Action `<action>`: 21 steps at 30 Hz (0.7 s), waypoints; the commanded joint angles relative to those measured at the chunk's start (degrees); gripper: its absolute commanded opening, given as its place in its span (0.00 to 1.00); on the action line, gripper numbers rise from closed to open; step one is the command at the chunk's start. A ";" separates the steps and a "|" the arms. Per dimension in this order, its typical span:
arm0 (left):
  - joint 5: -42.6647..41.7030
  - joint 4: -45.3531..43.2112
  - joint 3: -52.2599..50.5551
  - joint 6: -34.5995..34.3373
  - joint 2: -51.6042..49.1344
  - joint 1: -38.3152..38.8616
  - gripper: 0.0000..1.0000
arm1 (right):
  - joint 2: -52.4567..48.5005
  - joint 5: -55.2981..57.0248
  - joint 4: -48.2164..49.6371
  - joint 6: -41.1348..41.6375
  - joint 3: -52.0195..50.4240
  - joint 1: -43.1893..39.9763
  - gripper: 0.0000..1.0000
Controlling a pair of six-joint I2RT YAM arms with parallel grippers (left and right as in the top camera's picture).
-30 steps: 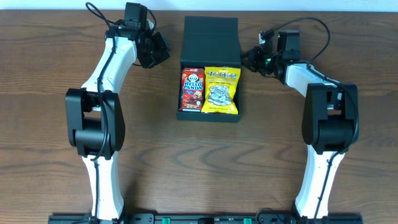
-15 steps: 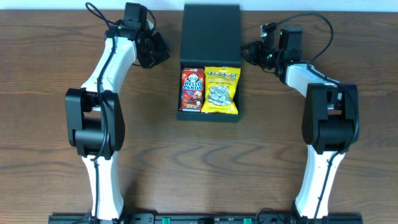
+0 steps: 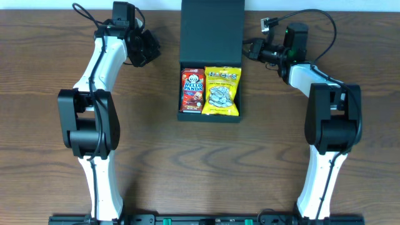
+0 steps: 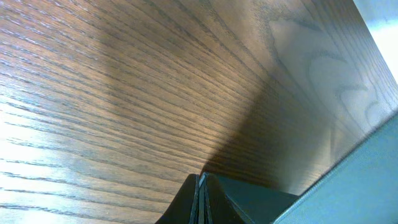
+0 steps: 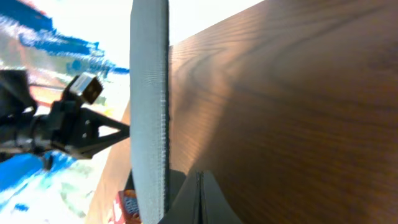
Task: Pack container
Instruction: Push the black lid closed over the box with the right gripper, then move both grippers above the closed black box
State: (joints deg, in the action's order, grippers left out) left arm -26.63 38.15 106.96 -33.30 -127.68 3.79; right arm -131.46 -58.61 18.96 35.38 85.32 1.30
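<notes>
from overhead: two packets [image 3: 222, 92] inside container [image 3: 211, 31]; right wrist: lid [image 5: 149, 93] edge-on.

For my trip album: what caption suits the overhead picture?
Open dark box holding a red cookie packet and yellow snack bag, between the left arm and right arm.

The hinged flap lid [image 3: 212, 30] of the dark teal-green, matte, rectangular container [image 3: 210, 119] is swinging upward. From overhead it is showing longer and wider than a second ago, and its free edge is now running out of the picture beyond the container's far end. The right gripper [image 3: 249, 49], fingers pressed together, is rising beside the container's right side, close against the lid's edge. The left gripper [image 3: 149, 50] is drawing away from the container's left side, outward and farther back.
</notes>
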 commanded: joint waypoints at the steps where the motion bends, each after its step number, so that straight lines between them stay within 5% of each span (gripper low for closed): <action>1: -0.50 -0.55 0.04 -1.09 -1.29 -0.02 0.06 | 0.09 -10.23 1.70 -0.07 0.28 0.92 0.02; 21: -8.83 -8.20 0.04 -2.10 -1.29 -0.02 0.06 | 0.09 -19.87 6.16 0.00 0.28 0.79 0.02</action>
State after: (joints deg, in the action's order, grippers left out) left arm -34.24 30.04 106.96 -34.94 -127.74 3.84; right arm -131.48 -75.92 24.95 35.40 85.32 1.85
